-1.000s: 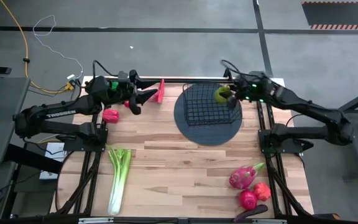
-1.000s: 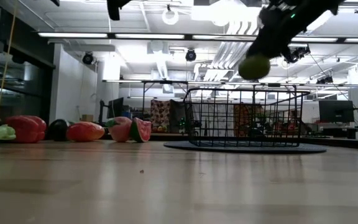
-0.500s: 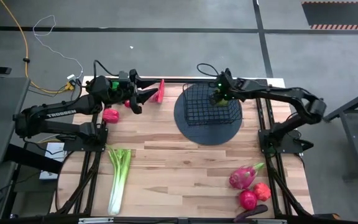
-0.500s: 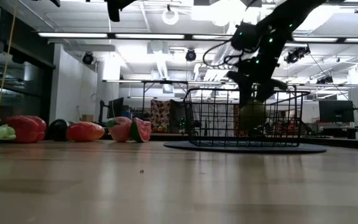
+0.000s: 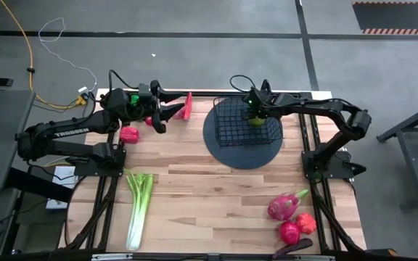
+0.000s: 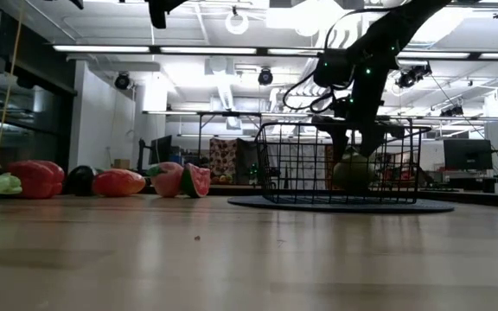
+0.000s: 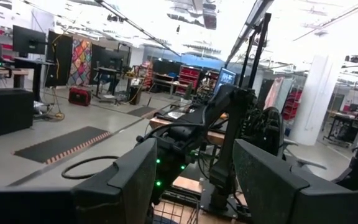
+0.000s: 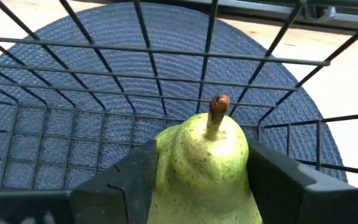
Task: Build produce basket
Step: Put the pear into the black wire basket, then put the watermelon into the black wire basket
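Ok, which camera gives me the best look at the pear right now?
The right wrist view: the pear fills it, stem up, between the right gripper fingers. High view shows a green speck in the basket; low view shows it through mesh; left wrist view doesn't.

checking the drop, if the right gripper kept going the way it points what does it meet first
Probably the basket floor: the right gripper, part open around the pear, points down inside the basket toward its wire bottom on the round mat. Remaining clearance is unclear.

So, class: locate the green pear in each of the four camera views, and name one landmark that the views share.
High view: the pear is in the basket's far right corner, under the right end effector.
Low view: right of centre, behind the mesh.
Left wrist view: not visible.
Right wrist view: bottom centre, between the fingers.
Shared landmark: the basket.
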Action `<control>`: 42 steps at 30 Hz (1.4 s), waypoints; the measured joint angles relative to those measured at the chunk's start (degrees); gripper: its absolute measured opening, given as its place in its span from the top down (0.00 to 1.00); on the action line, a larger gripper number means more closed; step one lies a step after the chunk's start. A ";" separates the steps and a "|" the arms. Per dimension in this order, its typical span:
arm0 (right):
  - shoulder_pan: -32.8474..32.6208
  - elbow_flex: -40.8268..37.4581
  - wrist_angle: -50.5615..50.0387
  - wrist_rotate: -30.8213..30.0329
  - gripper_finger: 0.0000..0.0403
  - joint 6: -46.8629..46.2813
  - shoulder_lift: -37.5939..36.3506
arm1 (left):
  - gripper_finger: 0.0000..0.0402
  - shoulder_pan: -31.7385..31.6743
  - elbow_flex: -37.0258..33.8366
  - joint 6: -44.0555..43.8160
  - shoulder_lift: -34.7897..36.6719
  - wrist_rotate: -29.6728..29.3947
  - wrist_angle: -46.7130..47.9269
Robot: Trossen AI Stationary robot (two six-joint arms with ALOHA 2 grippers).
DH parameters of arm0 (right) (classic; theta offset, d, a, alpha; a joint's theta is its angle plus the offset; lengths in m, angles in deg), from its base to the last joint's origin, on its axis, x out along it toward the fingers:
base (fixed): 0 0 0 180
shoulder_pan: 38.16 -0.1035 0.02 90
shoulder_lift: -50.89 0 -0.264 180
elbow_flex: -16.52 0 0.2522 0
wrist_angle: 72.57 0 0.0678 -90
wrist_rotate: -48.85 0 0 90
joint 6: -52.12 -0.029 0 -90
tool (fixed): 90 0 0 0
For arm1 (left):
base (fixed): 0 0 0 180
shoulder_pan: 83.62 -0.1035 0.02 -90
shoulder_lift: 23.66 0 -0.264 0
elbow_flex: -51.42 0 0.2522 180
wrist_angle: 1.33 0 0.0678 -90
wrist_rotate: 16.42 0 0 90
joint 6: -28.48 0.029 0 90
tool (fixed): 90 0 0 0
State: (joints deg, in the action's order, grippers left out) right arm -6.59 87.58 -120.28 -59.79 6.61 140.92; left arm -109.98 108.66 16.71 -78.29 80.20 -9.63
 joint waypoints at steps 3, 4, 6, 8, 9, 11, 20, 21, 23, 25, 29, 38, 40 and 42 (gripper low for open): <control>0.03 0.00 -0.13 -0.49 0.48 0.24 0.00 | 0.50 -0.63 0.00 -0.02 0.66 0.04 -0.03; 0.04 0.00 -0.12 -0.52 0.48 0.35 0.00 | 0.50 -0.83 0.00 -0.01 0.91 0.03 -0.03; 0.04 0.00 -0.14 -0.50 0.48 0.42 0.00 | 0.50 -1.32 0.00 -0.02 1.34 0.02 -0.03; 0.04 0.00 -0.14 -0.38 0.48 0.44 0.00 | 0.50 -1.84 0.00 -0.02 1.71 0.02 -0.01; 0.04 0.00 -0.14 -0.27 0.48 0.50 0.00 | 0.50 -1.99 0.00 -0.02 1.87 0.02 -0.03; 0.04 0.00 -0.13 -0.26 0.47 0.49 0.00 | 0.50 -2.29 0.00 -0.02 2.08 0.04 -0.03; 0.04 0.00 -0.39 -1.36 0.28 0.50 -0.03 | 0.50 -2.61 0.00 -0.02 2.07 0.21 0.34; 0.04 0.00 -0.63 -1.37 0.25 0.50 -0.04 | 0.50 -2.61 0.00 -0.02 2.07 0.23 0.53; 0.04 0.00 -1.30 -1.31 0.19 0.88 -0.04 | 0.50 -2.61 0.00 -0.02 2.07 0.21 0.94; 0.04 0.00 -2.12 -0.91 0.14 1.96 -0.33 | 0.50 -2.61 0.00 -0.02 2.07 0.21 1.35; 0.04 0.00 -3.16 -0.16 0.08 3.09 -2.12 | 0.50 -2.61 0.00 -0.02 2.07 0.21 1.50; -0.08 0.00 0.06 4.43 0.06 10.45 -13.44 | 0.50 -2.61 0.00 -0.02 2.07 0.10 1.49; -0.39 0.00 0.30 7.45 0.06 12.01 -16.71 | 0.50 -2.61 0.00 -0.02 2.07 0.02 1.70; -1.10 0.00 0.18 10.51 0.06 14.74 -20.28 | 0.50 -2.61 0.00 -0.02 2.07 0.02 2.16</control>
State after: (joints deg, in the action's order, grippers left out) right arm -7.69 87.58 -120.09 -49.28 21.36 120.64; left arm -112.59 108.66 16.68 -76.22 80.21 -7.47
